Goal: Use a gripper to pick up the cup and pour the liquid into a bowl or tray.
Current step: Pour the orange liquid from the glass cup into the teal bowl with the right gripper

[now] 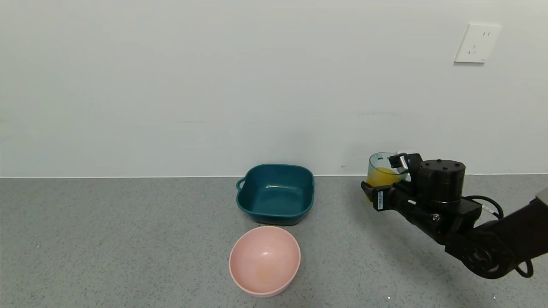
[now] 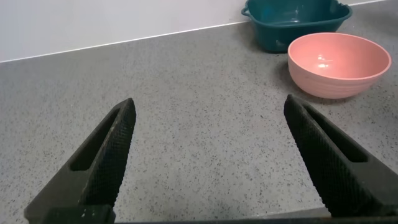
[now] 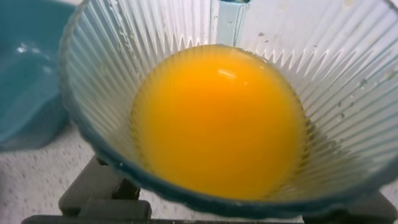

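Ribbed translucent blue-green plastic cup (image 1: 382,170) of opaque orange liquid (image 3: 217,118) is sitting clenched between my right gripper's (image 1: 384,176) black fingers.

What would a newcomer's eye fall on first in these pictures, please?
Probably the bright orange liquid in the ribbed cup, gripped by the right gripper at the right, near the wall. Next, the teal dish at centre with the pink bowl just in front of it. The left gripper hangs open over bare counter.

Bright, even light; soft shadows; glare on liquid (image 3: 217,118); close cup (image 3: 186,50) rim blurred
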`<state>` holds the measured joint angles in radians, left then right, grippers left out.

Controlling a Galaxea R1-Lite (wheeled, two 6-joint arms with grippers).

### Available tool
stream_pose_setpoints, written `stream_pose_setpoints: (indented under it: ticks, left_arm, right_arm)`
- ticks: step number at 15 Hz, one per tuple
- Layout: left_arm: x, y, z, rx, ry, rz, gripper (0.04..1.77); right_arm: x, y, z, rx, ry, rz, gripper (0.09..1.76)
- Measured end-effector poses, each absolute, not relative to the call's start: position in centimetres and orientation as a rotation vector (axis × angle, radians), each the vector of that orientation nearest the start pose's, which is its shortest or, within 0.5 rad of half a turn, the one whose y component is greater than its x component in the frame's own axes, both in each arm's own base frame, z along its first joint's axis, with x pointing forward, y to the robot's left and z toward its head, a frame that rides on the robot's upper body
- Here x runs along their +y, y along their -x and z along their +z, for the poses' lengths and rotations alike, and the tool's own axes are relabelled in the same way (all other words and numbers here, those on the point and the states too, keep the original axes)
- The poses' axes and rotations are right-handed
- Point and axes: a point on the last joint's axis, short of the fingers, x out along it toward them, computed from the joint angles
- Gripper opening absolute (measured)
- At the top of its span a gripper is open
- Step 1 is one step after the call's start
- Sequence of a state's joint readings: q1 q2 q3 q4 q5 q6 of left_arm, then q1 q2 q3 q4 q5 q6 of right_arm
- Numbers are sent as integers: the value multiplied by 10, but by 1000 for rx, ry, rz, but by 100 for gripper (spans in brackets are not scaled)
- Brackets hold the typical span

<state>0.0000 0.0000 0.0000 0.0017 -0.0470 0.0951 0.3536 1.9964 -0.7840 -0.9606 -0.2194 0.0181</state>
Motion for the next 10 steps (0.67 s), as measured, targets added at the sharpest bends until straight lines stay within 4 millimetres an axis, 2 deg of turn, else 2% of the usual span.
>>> stream_pose_setpoints:
  ticks: [4,10]
  left_arm:
    - [-1,23,75,-1,-95,-47,172]
    - [-1,23,75,-1,-95,-47,172]
  right_arm:
    - [127,-346,134,236,51,151,135]
    - [157,-354,165,233,59,217,135]
